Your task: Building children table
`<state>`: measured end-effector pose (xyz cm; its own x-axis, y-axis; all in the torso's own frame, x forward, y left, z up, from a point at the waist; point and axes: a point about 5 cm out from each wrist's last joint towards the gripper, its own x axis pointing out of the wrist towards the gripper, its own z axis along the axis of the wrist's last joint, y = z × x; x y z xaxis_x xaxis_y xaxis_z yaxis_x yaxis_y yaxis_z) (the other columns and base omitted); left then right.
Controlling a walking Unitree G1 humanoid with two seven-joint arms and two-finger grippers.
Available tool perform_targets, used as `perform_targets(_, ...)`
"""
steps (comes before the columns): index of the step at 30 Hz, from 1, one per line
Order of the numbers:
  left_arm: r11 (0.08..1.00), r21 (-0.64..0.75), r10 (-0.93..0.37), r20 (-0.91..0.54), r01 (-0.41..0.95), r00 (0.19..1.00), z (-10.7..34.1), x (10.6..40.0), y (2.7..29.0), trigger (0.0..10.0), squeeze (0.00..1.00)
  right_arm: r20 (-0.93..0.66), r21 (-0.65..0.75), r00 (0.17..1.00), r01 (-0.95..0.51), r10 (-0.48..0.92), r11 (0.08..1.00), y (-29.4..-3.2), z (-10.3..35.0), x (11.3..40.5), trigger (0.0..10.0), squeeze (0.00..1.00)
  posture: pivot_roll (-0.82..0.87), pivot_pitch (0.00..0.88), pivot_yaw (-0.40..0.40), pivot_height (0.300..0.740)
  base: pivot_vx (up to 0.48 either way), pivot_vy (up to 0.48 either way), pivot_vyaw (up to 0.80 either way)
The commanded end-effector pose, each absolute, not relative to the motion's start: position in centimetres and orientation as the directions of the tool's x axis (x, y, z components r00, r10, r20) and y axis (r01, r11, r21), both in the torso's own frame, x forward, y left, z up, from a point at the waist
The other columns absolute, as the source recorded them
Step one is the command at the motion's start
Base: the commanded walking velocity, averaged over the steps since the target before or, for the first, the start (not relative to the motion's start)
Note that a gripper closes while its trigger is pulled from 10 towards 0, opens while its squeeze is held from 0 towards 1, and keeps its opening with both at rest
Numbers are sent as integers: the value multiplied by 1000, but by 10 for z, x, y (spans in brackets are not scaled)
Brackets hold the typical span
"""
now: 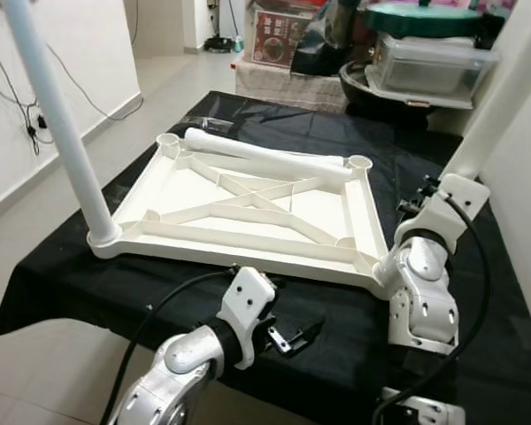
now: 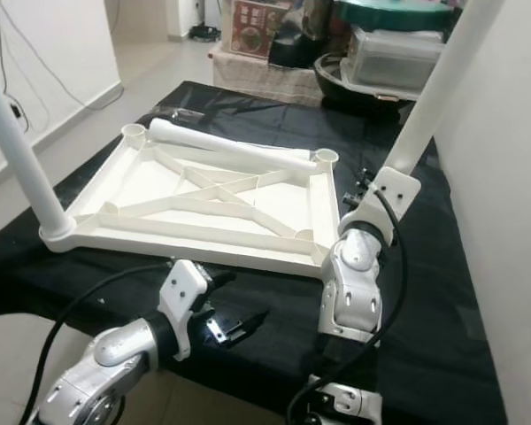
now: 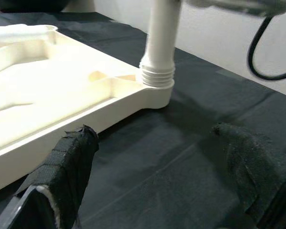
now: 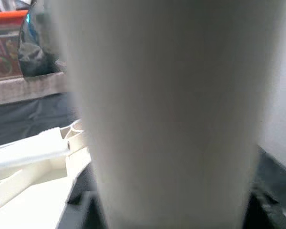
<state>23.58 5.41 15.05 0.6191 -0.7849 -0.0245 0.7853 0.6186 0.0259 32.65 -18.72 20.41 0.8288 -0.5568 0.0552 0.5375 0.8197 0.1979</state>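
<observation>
I see the tabletop (image 1: 248, 208) upside down on the black cloth (image 1: 478, 292). Right gripper (image 1: 422, 197) clenched on the near-right leg (image 1: 504, 93), upright in its socket. Left gripper (image 3: 157, 181) released, hovering by that corner.

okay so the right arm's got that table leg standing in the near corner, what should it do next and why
Probably keep twisting the leg down with the right gripper: in the left wrist view its threads still show above the tabletop's corner socket. The left gripper waits open nearby.
</observation>
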Motion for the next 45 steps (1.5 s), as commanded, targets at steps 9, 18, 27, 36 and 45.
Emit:
perform_targets(9,620,7,-784,-33,785,620,145,227,55,10000,0,110,236,927,327,-360,915,-192,187,326,10000,0,98,4,-53,740,0,0,0)
perform_targets(18,612,13,-790,-33,791,612,141,232,52,10000,0,150,210,943,-324,297,923,-223,197,336,10000,0,94,0,-49,740,0,0,0)
perform_targets(27,545,-55,-838,0,836,546,144,220,50,10000,0,60,113,586,-809,808,578,-199,206,336,10000,0,124,0,-69,740,0,0,0)
perform_targets(36,564,-30,-825,19,826,564,144,218,51,10000,0,-36,97,424,-900,905,426,-179,199,340,10000,0,133,0,-78,740,0,0,0)
perform_targets(45,564,-28,-825,18,825,565,143,217,51,10000,0,12,84,665,-745,746,662,-179,194,350,0,0,119,0,-76,740,0,0,0)
